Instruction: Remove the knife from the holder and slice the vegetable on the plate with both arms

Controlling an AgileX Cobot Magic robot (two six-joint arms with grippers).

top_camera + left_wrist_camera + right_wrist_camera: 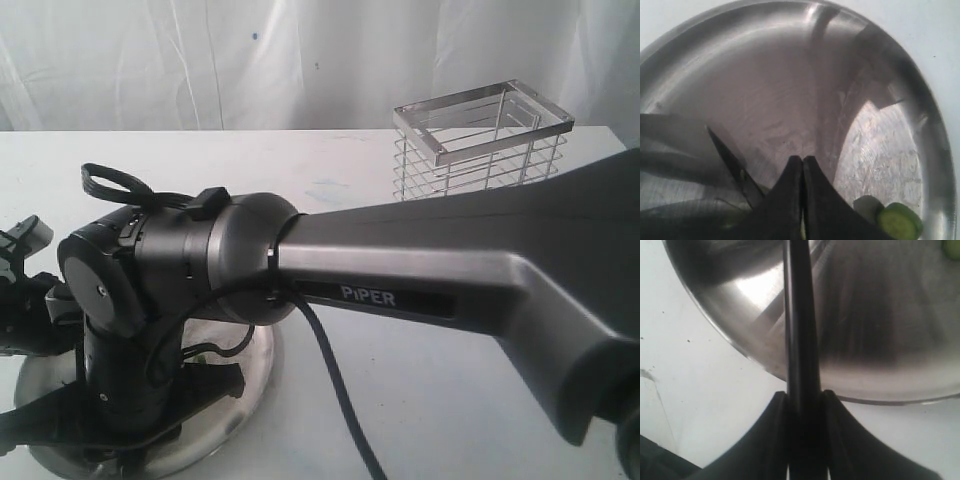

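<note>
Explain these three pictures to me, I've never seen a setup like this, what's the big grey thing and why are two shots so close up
The big grey thing is a robot arm, marked PiPER; it is one of two. The wide picture comes from a camera off the arms, looking over a white table. The two close-ups come from cameras on each arm's wrist, so the dark prongs at their lower edge are the grippers.

On the table lie a round steel plate and, further back, a wire holder, which looks empty.

The right gripper is closed on the black handle of the knife, which reaches over the plate. The left gripper is shut with nothing visibly between its tips, low over the plate, beside cut green pieces of vegetable with pale insides. The knife's dark blade also shows there.
</note>
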